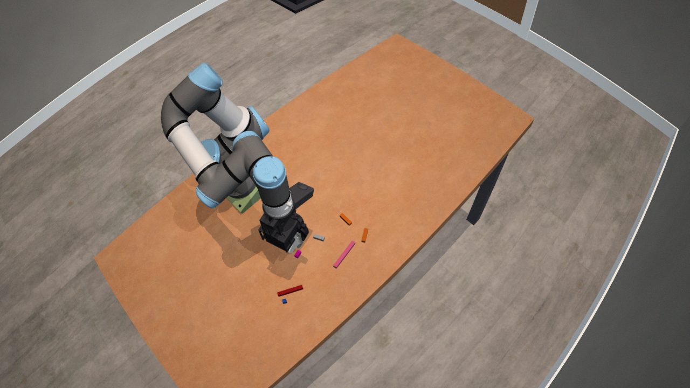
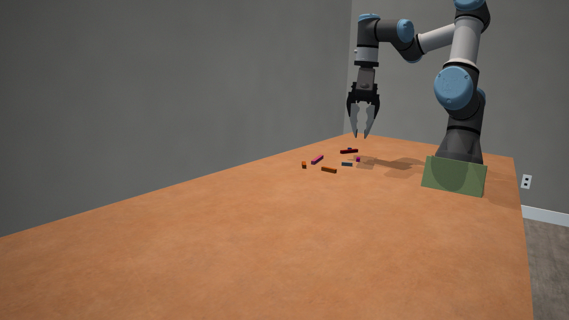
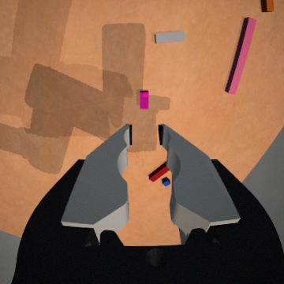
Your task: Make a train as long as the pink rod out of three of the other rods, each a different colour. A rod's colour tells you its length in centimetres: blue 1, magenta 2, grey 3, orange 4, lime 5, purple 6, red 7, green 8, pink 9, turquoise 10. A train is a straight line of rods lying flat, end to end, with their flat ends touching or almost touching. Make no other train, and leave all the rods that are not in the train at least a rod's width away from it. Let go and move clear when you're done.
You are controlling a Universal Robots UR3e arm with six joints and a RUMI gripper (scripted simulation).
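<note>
The gripper [image 2: 362, 134] hung nearly closed, empty; the magenta rod [image 3: 144, 99] looked light, stiff, best pinched across its long sides.

The claw [image 3: 144, 134] hangs above the orange counter [image 3: 205, 118], its two grey fingers drawn close with only a narrow gap and nothing between them. Beyond the tips lies a magenta rod [image 3: 144, 99] in the claw's shadow. Farther off are a grey rod [image 3: 170, 37], a pink rod [image 3: 241, 55] and, at the top edge, an orange rod [image 3: 267, 5]. Through the gap show a red rod [image 3: 159, 173] and a small blue rod [image 3: 166, 181] just beside it.
</note>
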